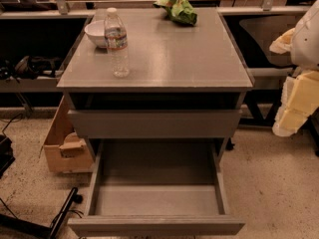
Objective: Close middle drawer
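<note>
At the far left, a brown cardboard box (65, 148) with a cut-out grip stands on the speckled floor, close against the side of the cabinet. On the matte grey cabinet top (189, 59), which is flat and smooth with a thin pale edge, a white round bowl (96, 33) sits near the back left corner. Just in front of the bowl, a clear plastic water bottle (116, 43) with a white cap and a paper label stands upright. At the back edge, more to the right, lies a crumpled green bag (177, 9).

Under the top there is a dark gap, then a plain flat grey front panel (154, 123) without handle. Below it the middle drawer (157, 199) is pulled far out toward the camera. It is a wide, shallow grey box with thin side walls, a bare smooth floor and a flat handle-less front.

At the right edge, the gripper (295, 101) shows as white rounded and cream blocky shapes, perhaps padded, hanging beside the cabinet well above the height of its top. It is open. The middle drawer lies lower and to the left of the gripper, well apart, with no contact.
</note>
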{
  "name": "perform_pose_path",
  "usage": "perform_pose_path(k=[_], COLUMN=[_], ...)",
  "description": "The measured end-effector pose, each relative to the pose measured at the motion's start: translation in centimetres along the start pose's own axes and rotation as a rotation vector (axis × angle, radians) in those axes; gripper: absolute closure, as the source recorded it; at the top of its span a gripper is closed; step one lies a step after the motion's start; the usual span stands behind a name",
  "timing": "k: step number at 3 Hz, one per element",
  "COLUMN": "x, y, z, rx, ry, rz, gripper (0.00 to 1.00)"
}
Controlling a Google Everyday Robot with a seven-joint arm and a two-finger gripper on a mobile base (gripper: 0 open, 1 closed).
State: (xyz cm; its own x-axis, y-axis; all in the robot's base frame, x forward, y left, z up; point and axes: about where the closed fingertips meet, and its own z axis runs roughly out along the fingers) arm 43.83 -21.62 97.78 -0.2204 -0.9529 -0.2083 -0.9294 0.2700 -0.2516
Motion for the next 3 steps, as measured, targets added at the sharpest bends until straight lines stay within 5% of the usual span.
perform_pose_path(k=[2,3], x=[0.4,-0.6], y=[1.5,4.8], z=[2.2,4.1], rx=[-0.037,-0.029], ry=[-0.003,-0.029], rz=[0.014,-0.009], gripper=[0.0,0.0])
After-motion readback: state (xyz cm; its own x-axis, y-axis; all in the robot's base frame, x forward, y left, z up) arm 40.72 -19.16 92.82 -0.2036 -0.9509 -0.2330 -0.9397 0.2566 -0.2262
